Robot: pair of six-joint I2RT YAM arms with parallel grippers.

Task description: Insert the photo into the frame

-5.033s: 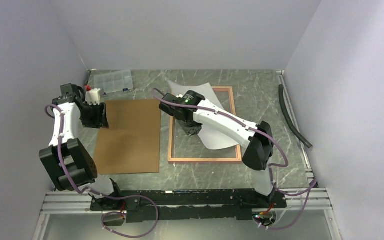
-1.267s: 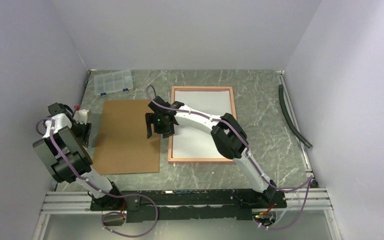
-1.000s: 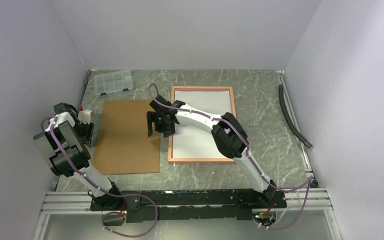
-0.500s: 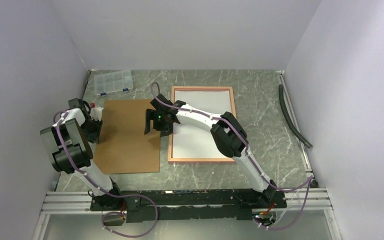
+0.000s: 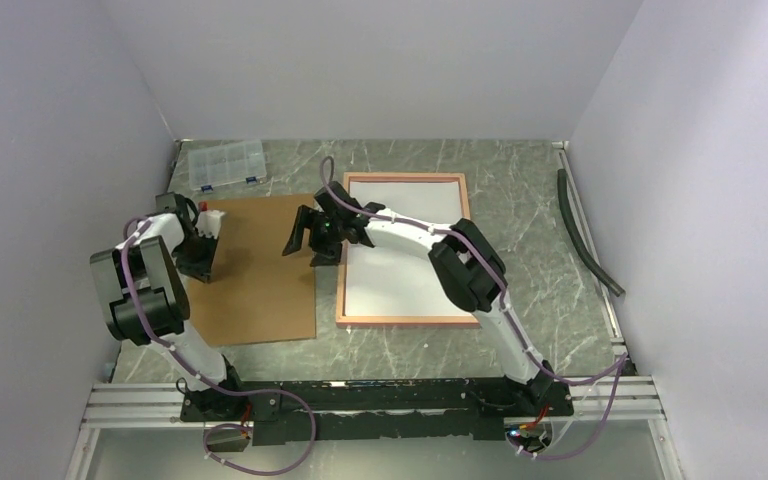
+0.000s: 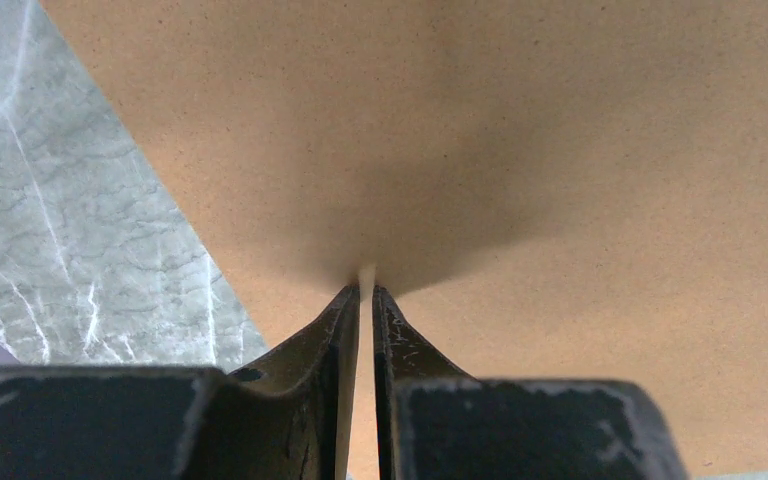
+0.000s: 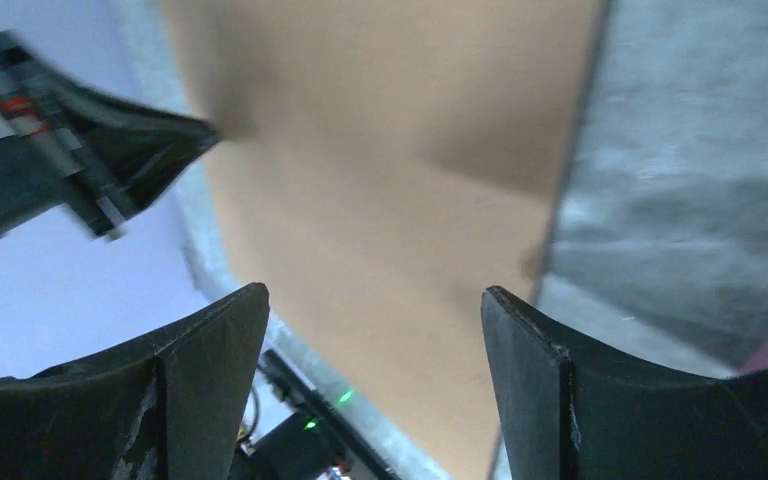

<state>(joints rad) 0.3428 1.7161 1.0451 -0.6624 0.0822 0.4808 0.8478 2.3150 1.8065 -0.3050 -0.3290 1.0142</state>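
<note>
Left claw point(image 6: 364, 292) now narrowed to a slit, tips at backing board point(image 6: 560, 150) — right claw point(image 7: 372, 300) spread, lowered

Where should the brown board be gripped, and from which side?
Take the board by its long right edge, coming in low from the right. It lies flat and thin on the table, so probably only an edge offers the fingers anything, and the open right gripper hovers at that edge. One finger would have to slip under it.
</note>
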